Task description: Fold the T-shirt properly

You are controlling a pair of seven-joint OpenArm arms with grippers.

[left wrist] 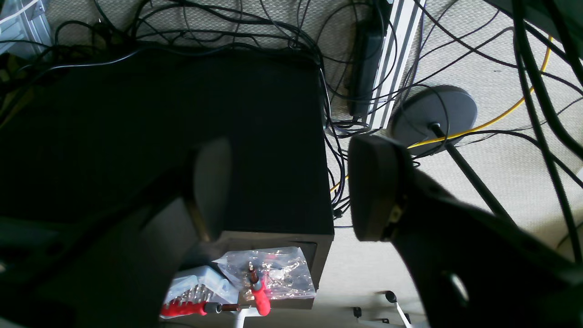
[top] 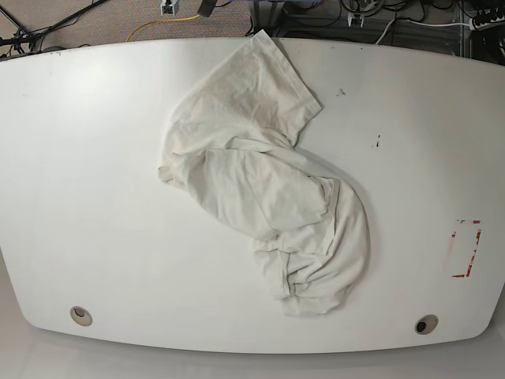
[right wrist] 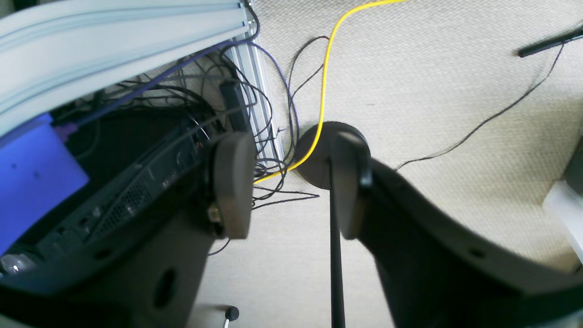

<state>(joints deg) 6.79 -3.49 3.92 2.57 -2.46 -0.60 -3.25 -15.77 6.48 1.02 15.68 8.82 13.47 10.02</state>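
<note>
Crumpled T-shirt (top: 264, 197) lying mid-table (top: 95, 197); left gripper (left wrist: 291, 187) and right gripper (right wrist: 291, 184) released, empty, over the floor.

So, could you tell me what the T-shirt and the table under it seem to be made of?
The T-shirt looks like soft matte knit, probably cotton: it lies crumpled in limp folds with stitched hems. The table looks like a hard, smooth white laminate or painted board with a faint sheen; which of the two is unclear.
</note>
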